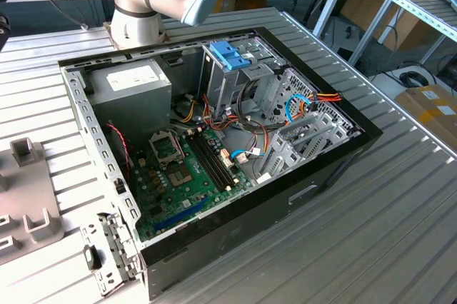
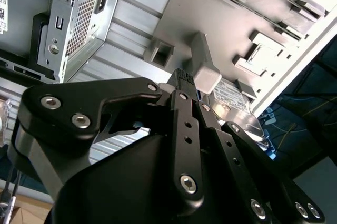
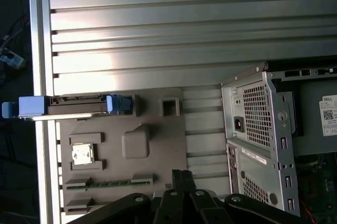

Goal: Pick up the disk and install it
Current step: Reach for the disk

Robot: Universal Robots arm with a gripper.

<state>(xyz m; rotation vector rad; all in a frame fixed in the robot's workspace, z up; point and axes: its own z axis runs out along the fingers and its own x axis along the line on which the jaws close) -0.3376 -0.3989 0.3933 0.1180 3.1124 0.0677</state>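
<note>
Across the plate [image 3: 158,145] from the gripper [image 3: 182,173], the disk [image 3: 73,105] stands on its long edge in a slot along the plate's far edge. Its long axis runs parallel to the ribs of the table [image 3: 158,34], with one blue end reaching the table's edge and the other stopping short of a square socket [image 3: 168,107]. The gripper hangs over the plate's near edge, its fingers closed together with nothing between them. The case [image 3: 258,124] sits beyond the plate on the side away from the table's edge, so disk and case lie on opposite sides of the gripper. The first wrist view looks down on the disk as a thin strip with blue ends. The second wrist view looks along the gripper [image 2: 185,79] and shows the disk [image 2: 234,98] face-on, label outward, past a grey block [image 2: 204,74] that stands between the two. The exterior view shows the case [image 1: 335,154] open, with a blue-handled cage [image 1: 232,68] near the arm's base [image 1: 136,11]
</note>
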